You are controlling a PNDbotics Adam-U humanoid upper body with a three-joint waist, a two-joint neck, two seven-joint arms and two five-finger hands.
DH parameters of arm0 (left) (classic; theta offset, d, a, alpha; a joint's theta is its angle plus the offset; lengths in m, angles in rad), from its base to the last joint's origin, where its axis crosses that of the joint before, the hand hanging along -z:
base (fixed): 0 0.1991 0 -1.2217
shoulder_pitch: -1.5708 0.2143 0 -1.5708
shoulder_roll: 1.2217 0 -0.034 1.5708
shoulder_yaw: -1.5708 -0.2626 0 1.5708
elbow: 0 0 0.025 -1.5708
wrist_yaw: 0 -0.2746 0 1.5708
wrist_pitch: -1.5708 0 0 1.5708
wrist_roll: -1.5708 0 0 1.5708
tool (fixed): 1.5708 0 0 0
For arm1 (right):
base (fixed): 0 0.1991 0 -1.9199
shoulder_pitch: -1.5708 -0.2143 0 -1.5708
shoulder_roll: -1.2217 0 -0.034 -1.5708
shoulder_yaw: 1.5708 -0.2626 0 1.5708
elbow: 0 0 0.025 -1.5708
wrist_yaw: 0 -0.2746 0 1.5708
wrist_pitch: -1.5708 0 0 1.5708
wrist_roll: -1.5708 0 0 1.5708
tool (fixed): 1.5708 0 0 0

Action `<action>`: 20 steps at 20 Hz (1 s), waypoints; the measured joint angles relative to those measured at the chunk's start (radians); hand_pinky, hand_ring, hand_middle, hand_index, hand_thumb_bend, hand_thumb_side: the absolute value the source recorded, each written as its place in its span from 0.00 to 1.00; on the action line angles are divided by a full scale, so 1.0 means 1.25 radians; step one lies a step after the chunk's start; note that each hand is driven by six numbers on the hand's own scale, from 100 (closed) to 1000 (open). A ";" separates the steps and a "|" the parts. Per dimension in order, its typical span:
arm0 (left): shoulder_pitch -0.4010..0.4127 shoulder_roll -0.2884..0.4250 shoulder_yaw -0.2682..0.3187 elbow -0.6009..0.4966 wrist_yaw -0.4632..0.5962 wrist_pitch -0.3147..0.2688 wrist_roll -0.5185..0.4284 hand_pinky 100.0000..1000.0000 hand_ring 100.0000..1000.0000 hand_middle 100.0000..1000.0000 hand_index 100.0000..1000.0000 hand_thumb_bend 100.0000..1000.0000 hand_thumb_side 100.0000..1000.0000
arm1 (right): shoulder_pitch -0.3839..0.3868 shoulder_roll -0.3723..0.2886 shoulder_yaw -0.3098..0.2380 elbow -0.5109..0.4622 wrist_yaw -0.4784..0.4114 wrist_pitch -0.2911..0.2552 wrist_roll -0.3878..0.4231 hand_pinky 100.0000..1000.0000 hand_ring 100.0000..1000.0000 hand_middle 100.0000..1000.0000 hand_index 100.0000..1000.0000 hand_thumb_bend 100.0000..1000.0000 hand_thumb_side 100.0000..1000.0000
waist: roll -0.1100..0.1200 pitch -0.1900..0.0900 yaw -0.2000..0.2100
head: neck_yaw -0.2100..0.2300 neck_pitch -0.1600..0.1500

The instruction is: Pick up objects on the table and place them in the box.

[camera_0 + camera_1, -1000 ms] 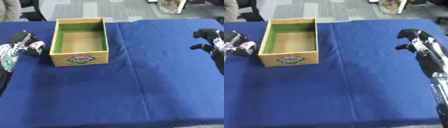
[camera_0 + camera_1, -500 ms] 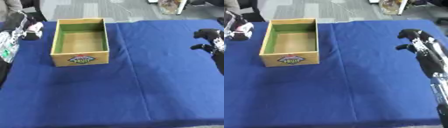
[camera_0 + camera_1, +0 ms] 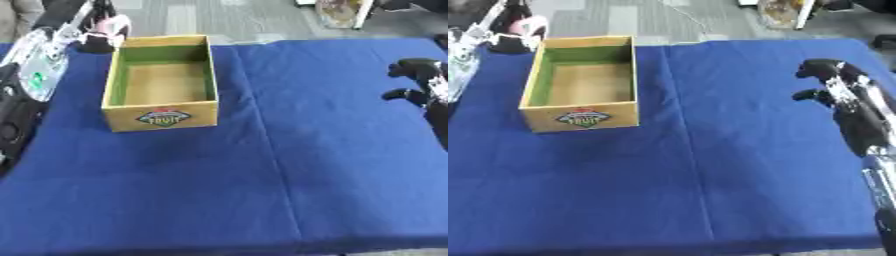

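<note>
While the blue cloth (image 3: pixel 262 175) covers the whole counter, each eye shows it a little differently. The right eye view shows much more of the robot's right arm, running down the right side, and the left eye view shows only the top part of it. The left eye view shows more of the left arm, black and silver, along the left edge.

The box (image 3: pixel 162 82) is next in size. It is made of yellow-brown wood, open at the top, green on the inside walls and brown on its floor. It has a diamond-shaped sticker on the front. It sits on the cloth near the far left and looks empty.

The right hand (image 3: pixel 826 80) is black and hangs over the right side of the cloth, well apart from the box. Its fingers reach out and hold nothing.

The left hand (image 3: pixel 94 31) is up by the far left corner of the box. Its fingers are wrapped around a small thing (image 3: pixel 112 26) that is pink and white. I cannot tell what it is.
</note>
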 measured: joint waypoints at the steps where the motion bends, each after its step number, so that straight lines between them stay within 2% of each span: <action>1: 0.000 -0.011 -0.002 0.009 -0.011 -0.002 -0.005 0.38 0.41 0.27 0.46 0.16 0.04 | 0.000 0.001 0.000 0.000 0.000 0.000 0.001 0.61 0.92 0.62 0.75 0.00 0.57 | 0.000 0.000 -0.002 | 0.004 0.000; 6: 0.003 -0.050 -0.005 0.064 -0.063 -0.010 -0.015 0.41 0.43 0.30 0.48 0.18 0.05 | -0.001 0.006 0.002 0.000 0.000 0.002 0.004 0.61 0.92 0.62 0.75 0.00 0.57 | 0.000 0.001 -0.005 | 0.029 0.000; 8: 0.006 -0.059 -0.005 0.082 -0.078 -0.015 -0.018 0.43 0.45 0.32 0.51 0.23 0.05 | -0.003 0.006 0.004 0.000 0.000 0.002 0.005 0.61 0.92 0.62 0.75 0.00 0.57 | 0.001 0.001 -0.005 | 0.036 0.000; 9: 0.008 -0.062 -0.005 0.088 -0.084 -0.019 -0.020 0.50 0.51 0.41 0.59 0.33 0.06 | -0.004 0.006 0.005 0.000 0.000 0.001 0.006 0.61 0.92 0.62 0.75 0.00 0.57 | 0.001 0.002 -0.005 | 0.038 0.000; 10: 0.009 -0.064 -0.005 0.094 -0.092 -0.023 -0.025 0.53 0.53 0.44 0.62 0.39 0.06 | -0.005 0.006 0.005 0.000 0.000 0.001 0.006 0.61 0.92 0.62 0.75 0.00 0.57 | 0.001 0.002 -0.004 | 0.041 0.000; 11: 0.009 -0.066 -0.005 0.098 -0.099 -0.028 -0.031 0.60 0.63 0.55 0.73 0.57 0.06 | -0.005 0.006 0.005 0.000 0.000 0.001 0.006 0.61 0.92 0.62 0.75 0.00 0.57 | 0.001 0.002 -0.003 | 0.042 0.000; 12: 0.009 -0.068 -0.005 0.101 -0.107 -0.032 -0.040 0.63 0.67 0.59 0.76 0.62 0.06 | -0.006 0.007 0.005 0.000 0.000 0.001 0.007 0.61 0.93 0.62 0.75 0.00 0.57 | 0.001 0.002 -0.002 | 0.042 0.000; 13: 0.009 -0.068 -0.005 0.102 -0.116 -0.036 -0.048 0.69 0.76 0.71 0.83 0.82 0.12 | -0.007 0.007 0.005 0.000 0.000 0.001 0.007 0.61 0.93 0.62 0.75 0.00 0.57 | 0.001 0.002 -0.002 | 0.044 0.000; 15: 0.010 -0.068 -0.005 0.100 -0.132 -0.041 -0.055 0.77 0.85 0.81 0.88 0.89 0.39 | -0.007 0.007 0.005 0.000 0.000 0.000 0.007 0.61 0.93 0.62 0.75 0.00 0.57 | 0.001 0.002 -0.001 | 0.045 0.000; 17: 0.012 -0.068 -0.005 0.088 -0.149 -0.046 -0.042 0.81 0.90 0.86 0.91 0.93 0.48 | -0.007 0.007 0.005 0.001 0.001 0.000 0.007 0.61 0.93 0.62 0.75 0.00 0.58 | 0.001 0.002 0.000 | 0.045 0.000; 19: 0.016 -0.068 -0.005 0.068 -0.162 -0.049 -0.010 0.82 0.91 0.86 0.91 0.95 0.50 | -0.007 0.008 0.005 0.001 0.001 0.000 0.007 0.61 0.93 0.62 0.75 0.00 0.57 | 0.001 0.003 0.001 | 0.045 0.000; 20: 0.018 -0.067 -0.005 0.058 -0.165 -0.049 0.008 0.82 0.90 0.86 0.90 0.94 0.48 | -0.007 0.008 0.005 0.001 0.001 0.000 0.007 0.61 0.93 0.62 0.75 0.00 0.57 | 0.000 0.003 0.002 | 0.045 0.000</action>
